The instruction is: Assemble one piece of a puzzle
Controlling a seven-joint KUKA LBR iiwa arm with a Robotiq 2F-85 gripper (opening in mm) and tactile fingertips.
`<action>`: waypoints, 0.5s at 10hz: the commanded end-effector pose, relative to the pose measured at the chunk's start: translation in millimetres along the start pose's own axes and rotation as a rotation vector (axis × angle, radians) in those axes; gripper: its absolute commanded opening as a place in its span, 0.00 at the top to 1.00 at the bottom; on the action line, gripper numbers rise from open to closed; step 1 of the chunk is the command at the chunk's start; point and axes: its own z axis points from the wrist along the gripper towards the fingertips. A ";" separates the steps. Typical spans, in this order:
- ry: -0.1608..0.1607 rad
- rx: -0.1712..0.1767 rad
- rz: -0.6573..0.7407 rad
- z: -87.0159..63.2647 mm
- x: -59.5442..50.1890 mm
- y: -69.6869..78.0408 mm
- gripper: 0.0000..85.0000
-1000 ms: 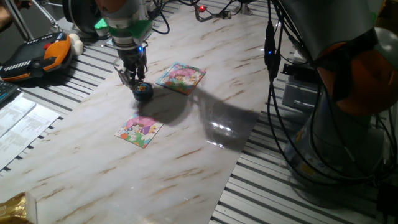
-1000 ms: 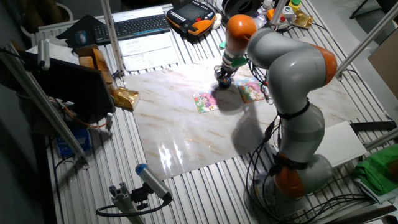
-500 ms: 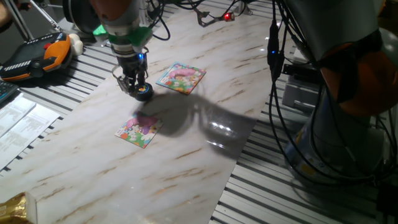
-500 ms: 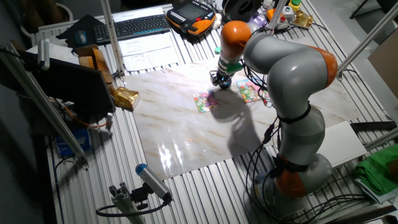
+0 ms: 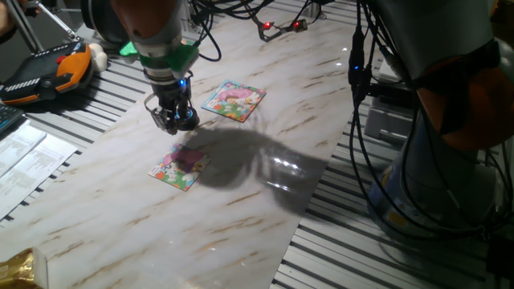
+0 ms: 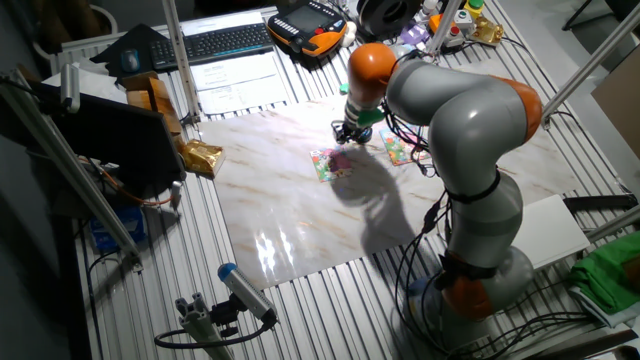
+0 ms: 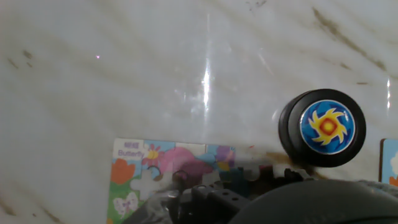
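Observation:
My gripper hangs low over the marble table, between a black round disc and a colourful puzzle board. In the hand view the gripper is a dark blur along the bottom edge. A small pale pinkish bit, which I take for the piece, shows at its tips by the puzzle board's upper right corner. The disc lies apart to the right, with a blue and yellow emblem. From the other fixed view the gripper is just above the board.
A second puzzle board lies behind the disc, and its edge shows at the right of the hand view. An orange and black pendant and papers sit off the table's left. Cables hang at the right.
The gripper has moved away from the disc toward the nearer puzzle board, and its shadow now falls on that board. The disc and both boards stayed put.

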 end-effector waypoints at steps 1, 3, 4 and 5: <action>-0.002 0.008 0.004 0.5 2.2 5.4 0.44; -0.008 0.008 0.013 2.2 6.1 15.2 0.44; -0.009 0.008 0.013 4.7 7.6 19.5 0.44; -0.021 0.009 0.013 9.1 10.4 23.2 0.44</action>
